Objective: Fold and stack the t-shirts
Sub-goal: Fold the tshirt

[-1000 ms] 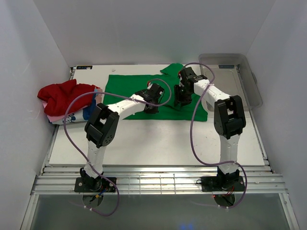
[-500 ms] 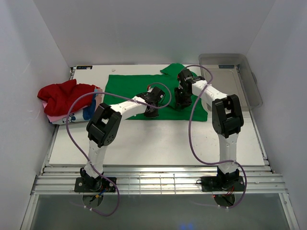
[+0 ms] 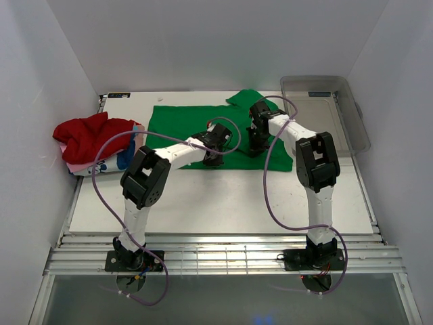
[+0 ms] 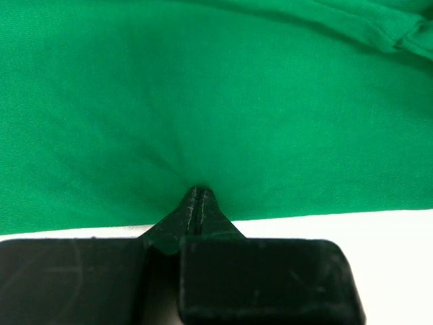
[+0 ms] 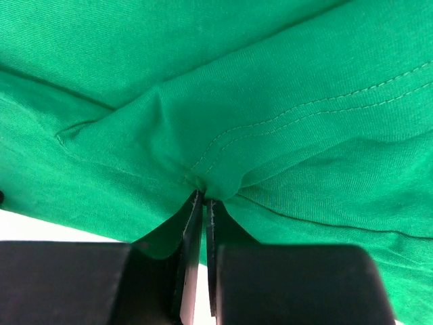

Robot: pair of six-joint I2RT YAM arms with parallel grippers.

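Note:
The bright green t-shirt (image 3: 183, 122) lies spread on the white table at the back centre. My left gripper (image 3: 214, 159) is shut on its near hem; the left wrist view shows the cloth (image 4: 203, 101) puckered at the closed tips (image 4: 199, 193). My right gripper (image 3: 253, 149) is shut on a fold of the same shirt to the right; the right wrist view shows a stitched hem (image 5: 284, 115) pinched at the tips (image 5: 204, 198). The red t-shirt (image 3: 84, 135) lies crumpled at the left on the pink/white printed one (image 3: 115, 161).
A clear plastic bin (image 3: 338, 108) stands at the back right. The white table (image 3: 223, 200) reaches to the metal rails along the near edge, where both arm bases stand. White walls close in the left, back and right.
Both grippers have edged slightly toward the front along the green shirt's near part, and the right forearm has swung a little left. The shirts at the left have not moved.

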